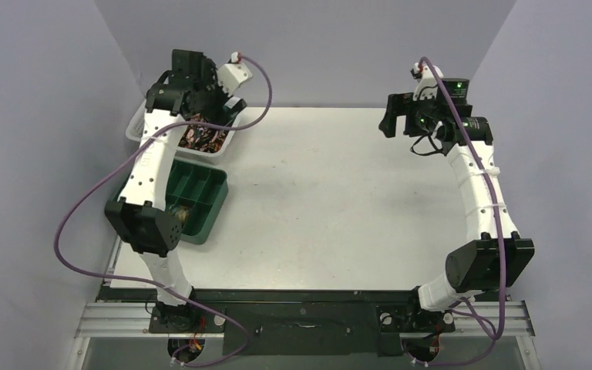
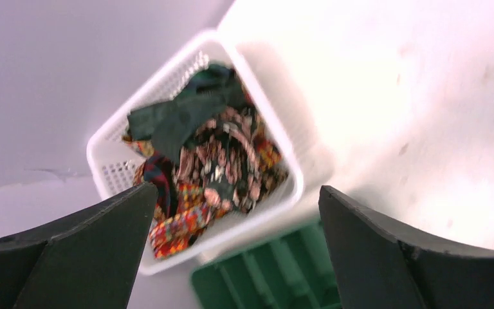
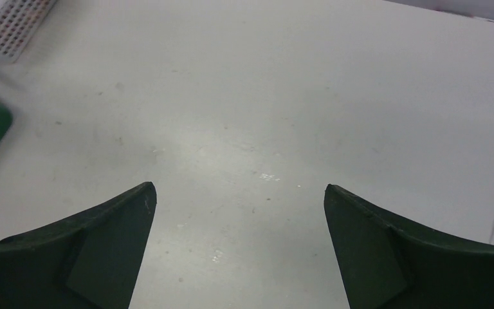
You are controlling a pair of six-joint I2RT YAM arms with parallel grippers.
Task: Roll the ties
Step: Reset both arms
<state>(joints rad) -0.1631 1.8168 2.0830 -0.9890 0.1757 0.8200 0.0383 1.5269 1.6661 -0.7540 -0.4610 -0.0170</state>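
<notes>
The ties lie heaped in the white basket at the top view's upper left; the green tray sits just below it. The left gripper hangs above the basket, the right gripper above the table, both spread wide, holding nothing.

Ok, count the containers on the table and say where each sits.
2. The white basket, holding ties, at the far left corner; the green tray beside it, just nearer the arms. The left arm hides part of both.
</notes>
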